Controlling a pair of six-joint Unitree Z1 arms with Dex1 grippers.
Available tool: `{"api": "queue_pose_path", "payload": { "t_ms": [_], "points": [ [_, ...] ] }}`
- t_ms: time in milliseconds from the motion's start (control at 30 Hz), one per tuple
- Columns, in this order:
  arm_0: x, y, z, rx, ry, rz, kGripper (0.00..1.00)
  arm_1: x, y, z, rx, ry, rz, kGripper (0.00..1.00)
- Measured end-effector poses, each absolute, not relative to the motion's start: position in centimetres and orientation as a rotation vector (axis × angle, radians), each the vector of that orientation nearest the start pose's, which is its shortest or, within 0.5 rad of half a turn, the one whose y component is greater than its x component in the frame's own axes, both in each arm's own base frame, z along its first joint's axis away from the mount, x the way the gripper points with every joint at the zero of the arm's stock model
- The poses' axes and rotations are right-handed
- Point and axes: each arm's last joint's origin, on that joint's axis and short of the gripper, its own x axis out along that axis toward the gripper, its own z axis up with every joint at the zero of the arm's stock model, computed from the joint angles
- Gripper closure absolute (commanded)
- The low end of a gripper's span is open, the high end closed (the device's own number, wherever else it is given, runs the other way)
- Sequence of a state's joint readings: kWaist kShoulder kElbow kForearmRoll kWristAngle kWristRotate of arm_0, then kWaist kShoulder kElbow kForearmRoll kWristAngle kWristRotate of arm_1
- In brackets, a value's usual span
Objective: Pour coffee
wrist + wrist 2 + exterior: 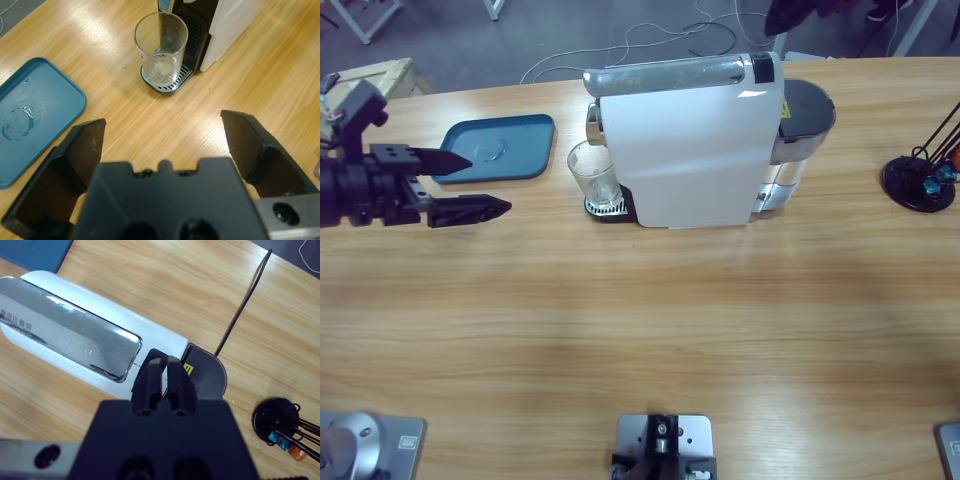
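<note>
A clear glass tumbler (592, 175) (161, 47) stands upright on the drip grate of the white coffee machine (690, 150) (230, 25), under its spout. No coffee shows in the glass. My left gripper (488, 184) (165, 127) is open, low over the table to the left of the glass and pointing at it, with nothing between its jaws. My right gripper (161, 362) is shut on nothing. It hangs above the machine's (75, 335) top, its tips over the black panel just past the end of the silver lid (65, 337). Only a dark piece of an arm (805, 15) shows at the high view's top edge.
A blue tray (500, 148) (35, 115) with a little water on it lies left of the machine. A black wire stand with a round base sits at the right. A thin black cable (245, 300) runs behind the machine.
</note>
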State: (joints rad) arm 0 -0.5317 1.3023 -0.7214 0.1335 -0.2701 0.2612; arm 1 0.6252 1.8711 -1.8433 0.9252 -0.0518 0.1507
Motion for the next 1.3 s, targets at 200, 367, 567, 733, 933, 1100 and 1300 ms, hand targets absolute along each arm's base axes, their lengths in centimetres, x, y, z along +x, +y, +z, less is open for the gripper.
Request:
{"api": "queue_pose_path", "payload": {
  "t_ms": [200,367,567,733,933,1100,1300],
  "points": [
    [17.6,-11.9,28.9,0.333,0.637,-0.859,0.000,31.9,22.8,39.2,-0.182,0.946,0.462,1.000],
    [17.8,-12.0,28.7,0.334,0.649,-0.860,0.000,32.0,22.9,39.0,-0.181,0.952,0.466,1.000],
    [17.9,-12.0,28.6,0.335,0.653,-0.860,0.000,32.6,23.3,38.0,-0.188,0.976,0.465,1.000],
    [17.9,-12.0,28.6,0.335,0.653,-0.860,0.000,32.6,23.3,38.0,-0.188,0.976,0.465,1.000],
    [17.9,-12.0,28.6,0.335,0.653,-0.860,0.000,32.5,23.2,37.7,-0.192,0.987,0.463,1.000],
    [17.9,-12.0,28.6,0.335,0.654,-0.860,0.000,32.5,23.2,37.4,-0.195,0.993,0.462,1.000],
    [17.9,-12.1,28.5,0.335,0.658,-0.860,0.000,32.5,23.3,37.8,-0.192,0.961,0.466,0.000]
  ]
}}
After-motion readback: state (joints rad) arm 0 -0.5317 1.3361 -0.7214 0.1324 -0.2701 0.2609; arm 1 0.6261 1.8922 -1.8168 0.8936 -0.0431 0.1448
